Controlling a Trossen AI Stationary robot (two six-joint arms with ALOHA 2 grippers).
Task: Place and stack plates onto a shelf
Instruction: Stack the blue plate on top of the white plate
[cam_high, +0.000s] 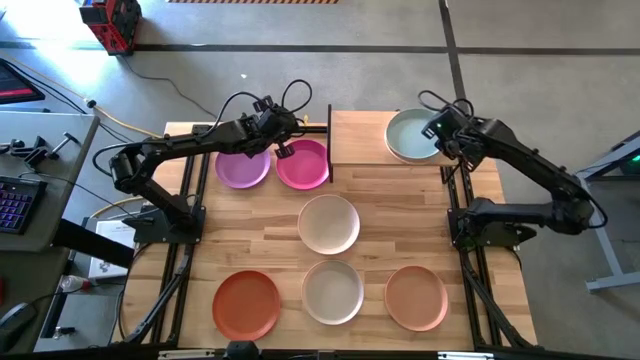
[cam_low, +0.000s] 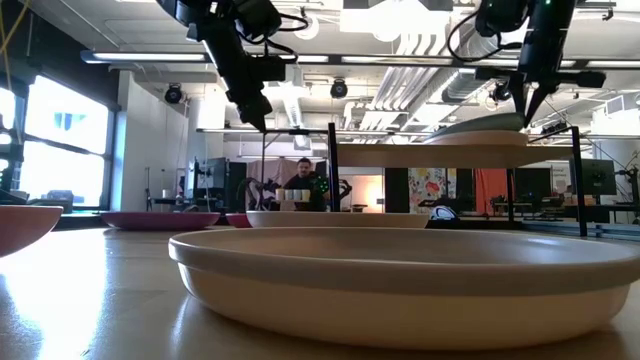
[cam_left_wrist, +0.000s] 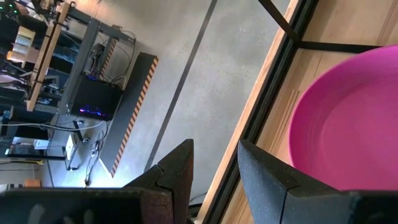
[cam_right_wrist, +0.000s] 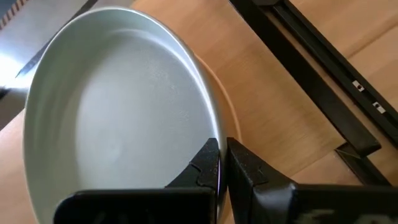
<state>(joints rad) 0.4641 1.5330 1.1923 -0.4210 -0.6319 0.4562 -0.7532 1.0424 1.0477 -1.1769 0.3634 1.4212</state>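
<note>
While most of the plates wait on the tabletop (cam_high: 270, 240), the pale mint plate (cam_high: 410, 135) sits on a peach plate on the shelf (cam_high: 360, 138), at its right end. A thin peach rim showing under the mint plate in the right wrist view belongs to the plate beneath it.

The right gripper (cam_right_wrist: 219, 163) is clenched on the mint plate's near rim, fingertips pinching the edge, so this placement looks just short of release. The left gripper (cam_left_wrist: 214, 163) hovers with its fingers parted and holding nothing, at the back edge of the table beside the magenta plate (cam_high: 304, 164).

Six plates are left to move, by the overhead view: the purple plate (cam_high: 243, 166) and the magenta one, touching side by side just left of the shelf; a cream plate (cam_high: 329, 223) mid-table; and along the front an orange-red plate (cam_high: 246, 304), an off-white plate (cam_high: 333, 291) and a peach plate (cam_high: 416, 297).

Round, the mint plate has no long axis; it lies flat, hollow up. The shelf's long side runs left to right, its left half bare.
</note>
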